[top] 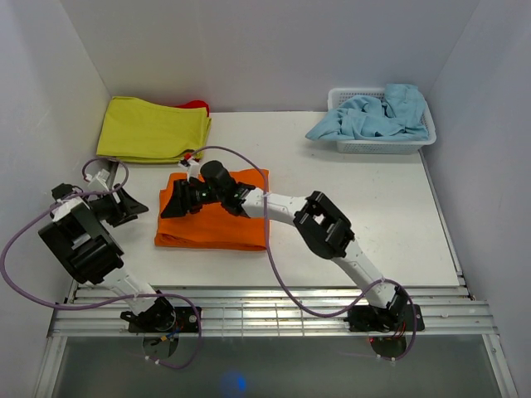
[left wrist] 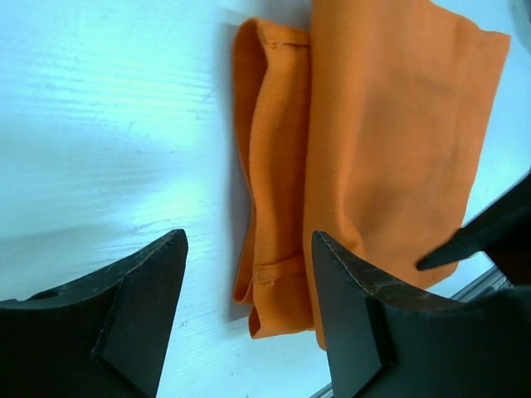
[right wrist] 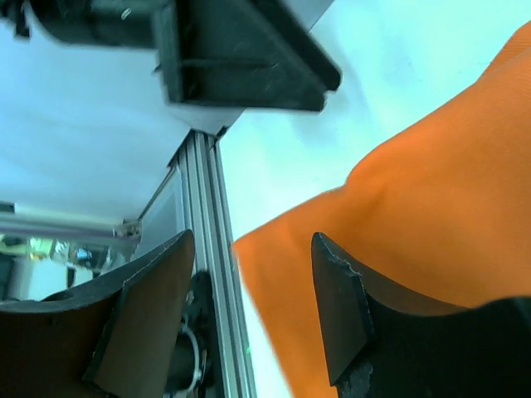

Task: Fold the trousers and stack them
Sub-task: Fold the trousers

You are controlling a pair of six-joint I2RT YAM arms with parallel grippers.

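Note:
The orange trousers [top: 217, 222] lie folded into a rectangle on the white table, left of centre. My left gripper [top: 141, 207] is just off their left edge, low over the table. In the left wrist view my left gripper [left wrist: 249, 240] stands open, and the folded trousers [left wrist: 390, 141] lie beyond it with layered hems showing between the fingers. My right gripper [top: 177, 200] reaches across the trousers to their left part. The right wrist view shows my right gripper [right wrist: 253, 240] open above a corner of the trousers [right wrist: 431, 224], gripping nothing.
A folded yellow-green cloth [top: 153, 128] lies at the back left with a bit of red [top: 197, 105] behind it. A white basket [top: 344, 145] at the back right holds a light blue garment [top: 373, 116]. White walls close in three sides. An aluminium rail [top: 274, 315] runs along the near edge.

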